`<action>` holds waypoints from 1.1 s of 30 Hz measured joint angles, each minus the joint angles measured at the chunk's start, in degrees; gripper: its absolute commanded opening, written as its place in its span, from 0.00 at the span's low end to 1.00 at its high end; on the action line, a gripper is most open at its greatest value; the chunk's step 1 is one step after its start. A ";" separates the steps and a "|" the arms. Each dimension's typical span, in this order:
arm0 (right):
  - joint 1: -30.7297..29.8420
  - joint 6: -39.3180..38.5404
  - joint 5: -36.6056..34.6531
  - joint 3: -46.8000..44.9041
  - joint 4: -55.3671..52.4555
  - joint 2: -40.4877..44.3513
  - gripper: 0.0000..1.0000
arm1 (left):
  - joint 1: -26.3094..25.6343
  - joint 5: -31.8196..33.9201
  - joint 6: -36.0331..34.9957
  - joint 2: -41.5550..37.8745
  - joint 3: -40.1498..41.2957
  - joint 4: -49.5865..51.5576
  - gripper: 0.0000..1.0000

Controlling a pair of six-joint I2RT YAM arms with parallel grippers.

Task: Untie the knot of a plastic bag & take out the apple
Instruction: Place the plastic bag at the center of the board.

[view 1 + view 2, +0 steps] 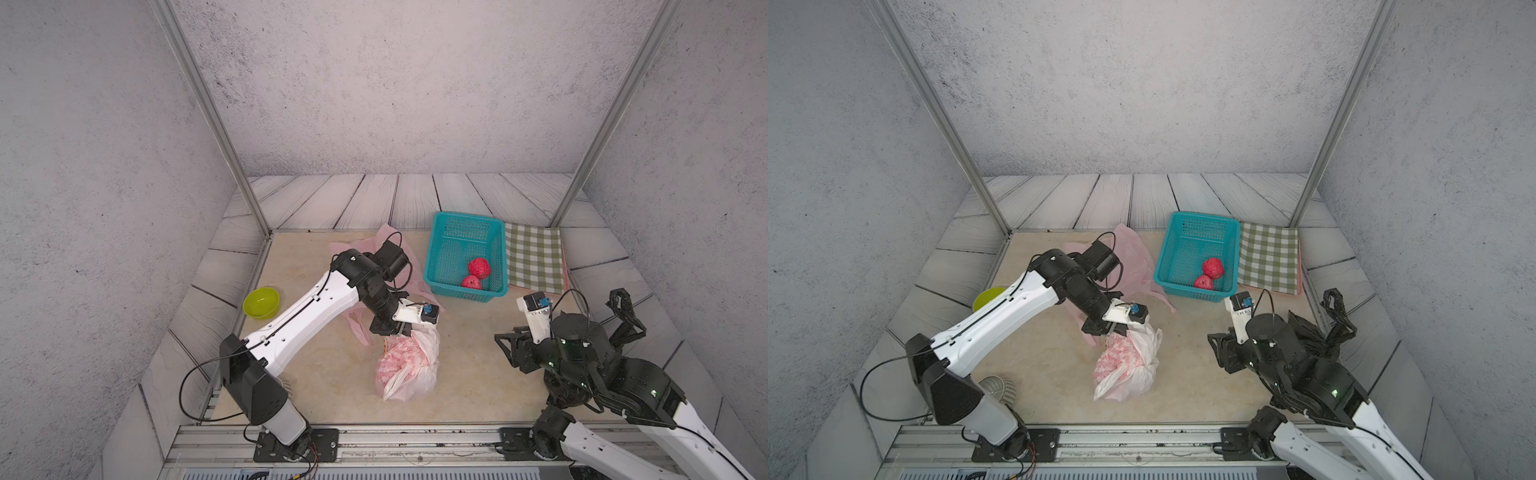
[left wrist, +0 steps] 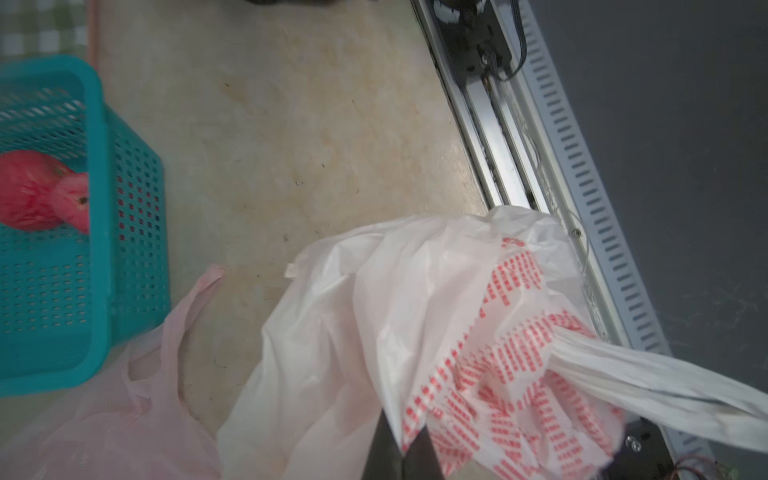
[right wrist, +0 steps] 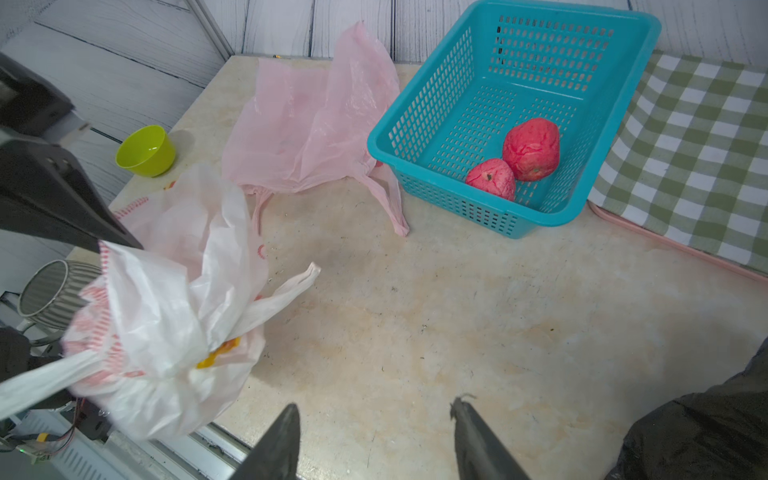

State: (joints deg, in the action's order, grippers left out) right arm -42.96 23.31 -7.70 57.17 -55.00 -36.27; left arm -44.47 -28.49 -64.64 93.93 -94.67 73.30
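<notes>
A white plastic bag (image 1: 409, 365) (image 1: 1129, 365) with red print hangs crumpled above the front middle of the table. My left gripper (image 1: 409, 330) (image 2: 402, 432) is shut on a fold at the bag's far edge (image 2: 457, 311). Two handle strips (image 3: 291, 286) stick out loose, and I cannot make out a knot. What the bag (image 3: 166, 316) holds is hidden except for a yellow patch. Two red apples (image 1: 479, 267) (image 3: 531, 149) lie in the teal basket (image 1: 430, 266). My right gripper (image 1: 509, 338) (image 3: 376, 409) hovers open and empty over bare table to the bag's right.
A flat pink bag (image 3: 307, 124) lies beyond the white one, partly under my left arm. A green bowl (image 1: 261, 302) sits at the left edge and a ribbed metal cup (image 1: 994, 388) at the front left. A checked cloth (image 1: 534, 257) and a black bag (image 1: 623, 316) lie on the right.
</notes>
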 measured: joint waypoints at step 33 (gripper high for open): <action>0.00 -0.70 -0.04 -8.15 9.46 -11.28 0.94 | -9.77 40.13 36.33 -13.46 11.21 -43.69 0.99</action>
State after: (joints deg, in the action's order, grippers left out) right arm -42.96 22.61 -7.75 49.01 -45.54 -47.55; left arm -54.24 11.64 -28.32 80.47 -83.46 29.61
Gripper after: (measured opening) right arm 0.928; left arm 0.994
